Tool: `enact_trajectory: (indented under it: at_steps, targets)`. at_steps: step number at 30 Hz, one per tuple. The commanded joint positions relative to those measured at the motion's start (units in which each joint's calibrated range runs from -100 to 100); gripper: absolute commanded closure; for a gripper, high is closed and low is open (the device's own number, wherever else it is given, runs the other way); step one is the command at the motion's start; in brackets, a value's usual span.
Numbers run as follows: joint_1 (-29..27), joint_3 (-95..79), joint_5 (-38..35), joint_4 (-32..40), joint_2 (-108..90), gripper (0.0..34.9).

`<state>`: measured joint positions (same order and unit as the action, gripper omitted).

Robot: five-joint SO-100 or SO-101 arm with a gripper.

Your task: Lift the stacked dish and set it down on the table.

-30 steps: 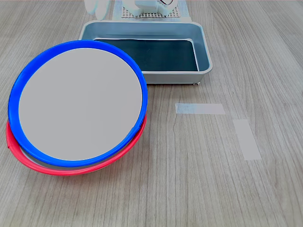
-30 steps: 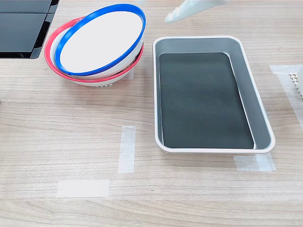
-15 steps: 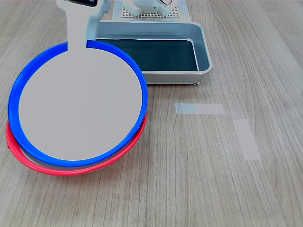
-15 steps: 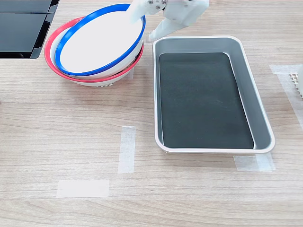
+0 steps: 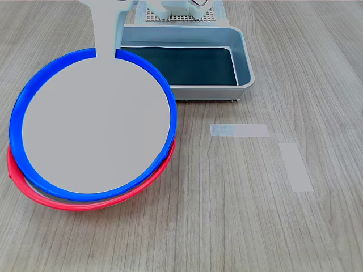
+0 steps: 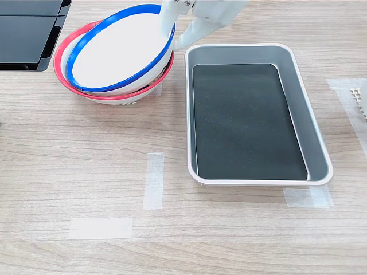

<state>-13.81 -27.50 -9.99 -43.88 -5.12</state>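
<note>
The white gripper (image 6: 174,31) is seen at the rim of the blue-rimmed dish (image 6: 123,48), on the edge nearest the tray in the second exterior view. Its jaws are parted, one finger (image 6: 167,20) lying over the inside of the rim and the other finger (image 6: 189,35) outside it, so that the rim sits between them; contact cannot be told. In the first exterior view one pale finger (image 5: 106,31) is shown crossing the dish's far rim.

The blue-rimmed dish (image 5: 93,122) is shown tilted, nested in the red-rimmed dish (image 5: 34,190), at the first exterior view's left on the wood-grain table (image 5: 238,226).

The grey metal tray (image 6: 301,103), with its dark liner (image 6: 243,120), is placed just beside the dishes, to the second exterior view's right. Two pale tape strips (image 5: 239,130) (image 5: 295,166) are laid on the table, right of the dishes in the first exterior view.
</note>
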Motion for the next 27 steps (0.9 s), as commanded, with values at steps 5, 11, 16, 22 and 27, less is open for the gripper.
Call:
enact_trajectory:
  at_steps: [5,11,16,22,27]
  targets:
    - [0.21,6.79,0.78,-0.98,-1.24,34.8]
    - [5.48,13.43,1.95,-3.62,-3.03,34.8]
    - [13.48,18.26,4.05,-6.43,-1.75,34.8]
    - [20.82,17.53,5.27,-5.52,1.58,34.8]
    - [24.11,15.34,5.71,-2.8,5.41,34.8]
